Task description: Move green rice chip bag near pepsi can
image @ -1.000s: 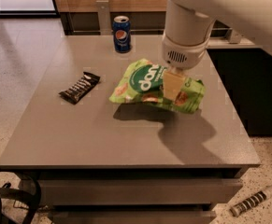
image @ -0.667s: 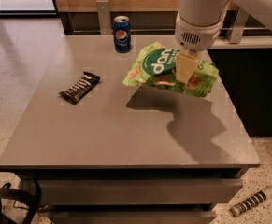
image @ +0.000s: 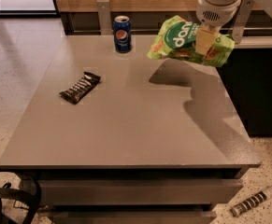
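The claw [image: 204, 45] is clamped on the green rice chip bag [image: 175, 37], lettered "don", holding it above the desk's [image: 126, 134] far right corner. The pepsi can [image: 122, 33] stands upright to its left.

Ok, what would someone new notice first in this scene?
The green rice chip bag hangs in the air over the far right of the table, pinched by the gripper. The pepsi can stands upright at the far edge to its left, and a dark snack bar lies on the left side.

Hand [image: 204, 45], upper right, covers part of bag [image: 175, 37].
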